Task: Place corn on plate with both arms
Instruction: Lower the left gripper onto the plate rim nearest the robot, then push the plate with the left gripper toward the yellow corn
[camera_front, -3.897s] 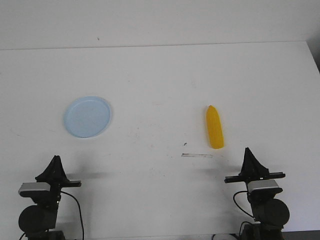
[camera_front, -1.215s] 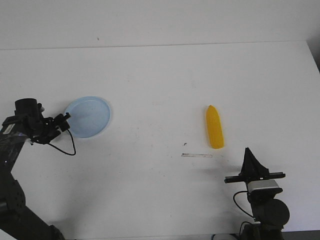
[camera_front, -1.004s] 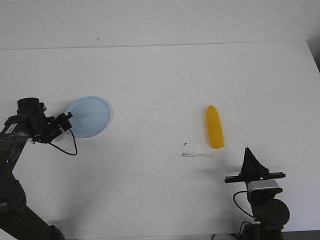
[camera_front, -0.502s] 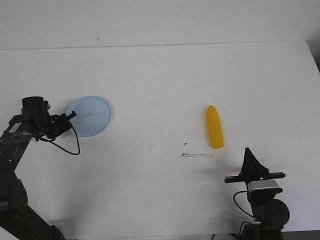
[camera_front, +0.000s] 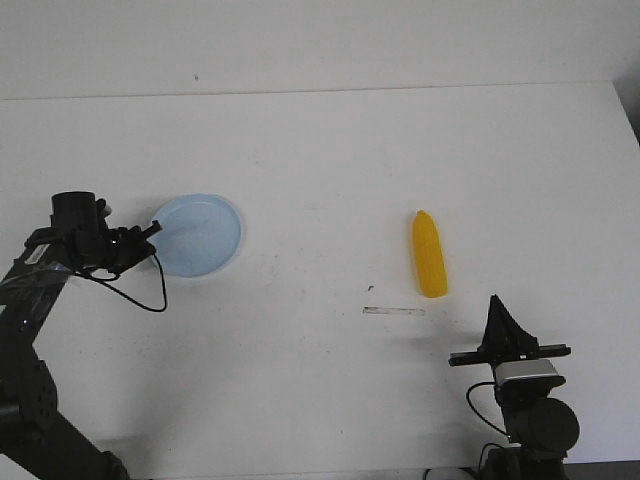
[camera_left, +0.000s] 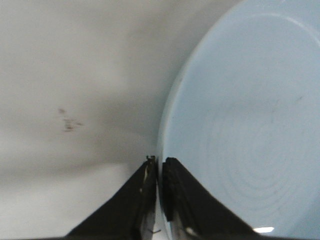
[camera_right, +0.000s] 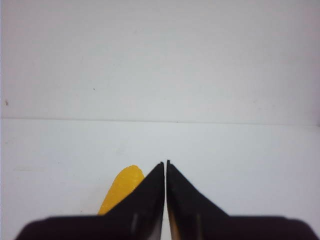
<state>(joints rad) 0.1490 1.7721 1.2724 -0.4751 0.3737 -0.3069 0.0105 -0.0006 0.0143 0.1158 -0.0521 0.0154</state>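
Note:
The pale blue plate lies on the white table at the left. My left gripper is shut on the plate's left rim; in the left wrist view the rim sits pinched between the two black fingers. The yellow-orange corn lies on the table at the right, pointed end away from me. My right gripper rests level at its base, shut and empty, just in front of the corn. The corn's tip shows beside the fingers in the right wrist view.
A thin clear strip lies on the table just left of the corn's near end. The table's far edge meets a white wall.
The left arm moved out and down from its base, reached the plate's left rim and closed on it. In the last half second it has dragged the plate to the right. The right arm and corn stayed still.

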